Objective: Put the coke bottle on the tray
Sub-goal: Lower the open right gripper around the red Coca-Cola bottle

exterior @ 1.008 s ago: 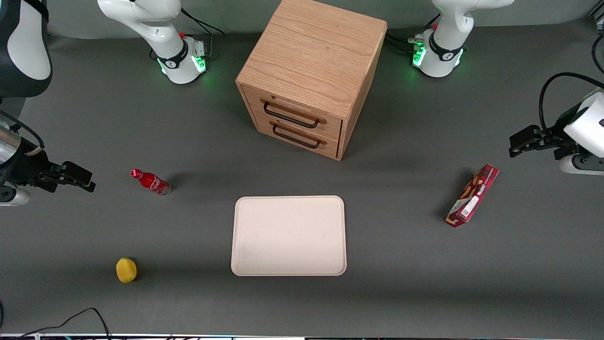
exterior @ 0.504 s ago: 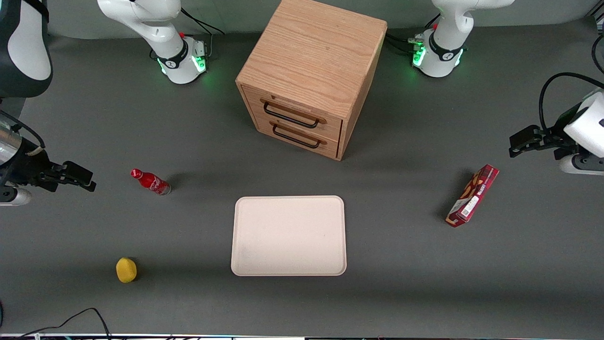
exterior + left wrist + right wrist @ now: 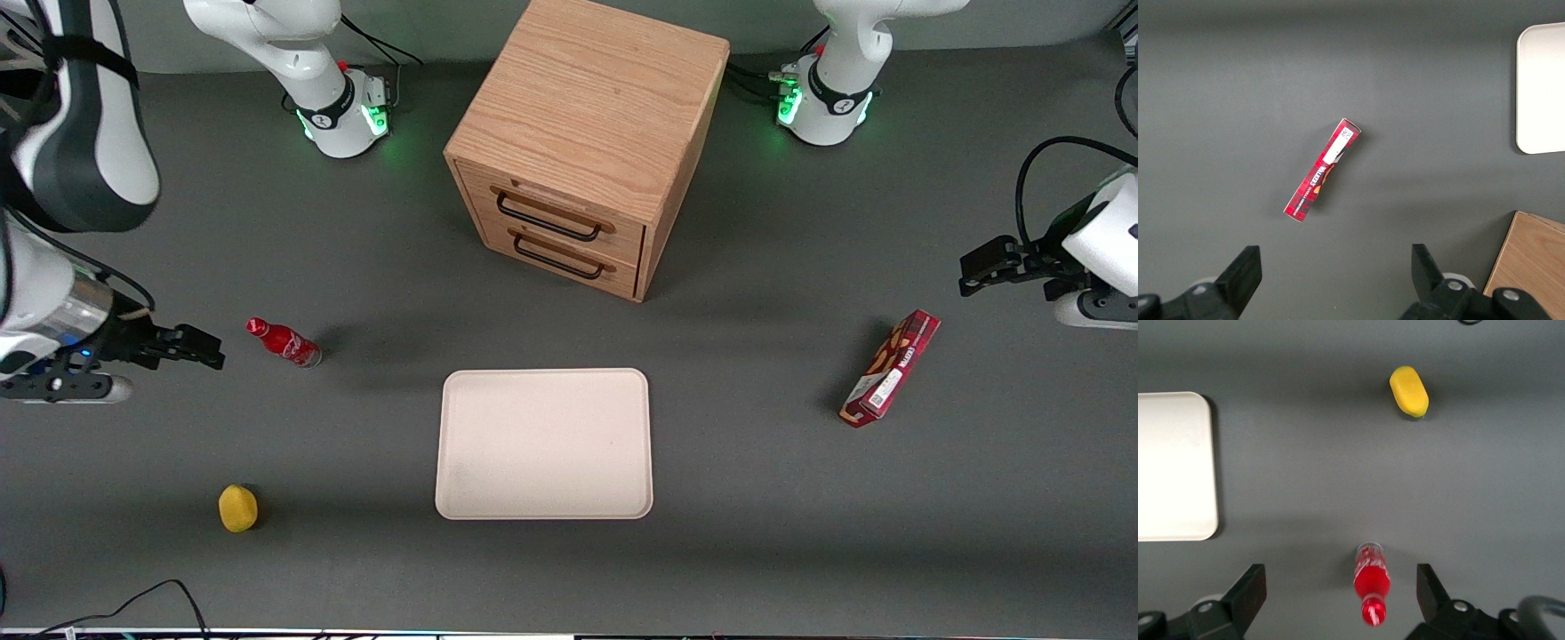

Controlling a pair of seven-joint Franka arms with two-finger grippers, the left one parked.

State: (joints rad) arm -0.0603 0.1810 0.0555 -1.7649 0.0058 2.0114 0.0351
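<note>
Bench [image 3: 800,551] is dark grey, its back and front edges in frame. Wooden two-drawer cabinet [image 3: 582,147] stands at 12 o'clock from the tray, top edge cut off, both drawers closed. Tray [image 3: 544,443] lies flat mid-bench with nothing on it; wrist view catches only one end of it. Other arm is mostly cut off at the opposite end of the bench from the working arm. Claw [image 3: 206,349] hovers above the bench, fingers spread wide, holding nothing, just beside the coke bottle [image 3: 284,342] with a gap between. Bottle stands at 10 o'clock from the tray, well apart from it; wrist view puts it between the two fingers' line. Red snack box [image 3: 890,368] is at 3 o'clock from the tray, print unreadable. Small yellow object [image 3: 237,508] is at 9 o'clock, identity unclear.
</note>
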